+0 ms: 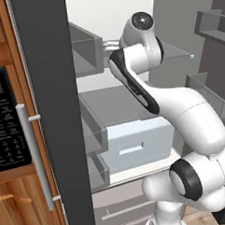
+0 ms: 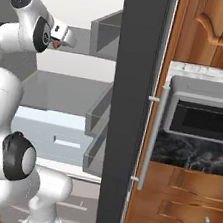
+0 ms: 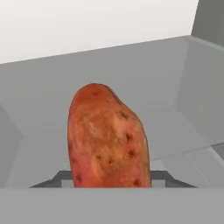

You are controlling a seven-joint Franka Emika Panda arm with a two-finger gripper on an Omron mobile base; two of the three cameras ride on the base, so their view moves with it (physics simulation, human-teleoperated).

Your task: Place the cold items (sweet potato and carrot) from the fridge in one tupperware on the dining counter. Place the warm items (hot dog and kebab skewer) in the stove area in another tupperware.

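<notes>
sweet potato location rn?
Sweet potato fills the hand view's centre, between the gripper's fingertips, above a grey fridge shelf.

The sweet potato [image 3: 107,138] hides the gripper's fingertips, so their contact with it cannot be judged (its lower end is cut off too). In the left base view the arm [image 1: 179,111] covers the hand.

The reddish-brown speckled sweet potato [image 3: 107,138] is directly ahead between the gripper's fingertips, above the flat grey fridge shelf [image 3: 175,87], blocking the middle. Open shelf lies to either side and behind it. The dark grey fridge door [image 1: 49,113] walls the left.
</notes>
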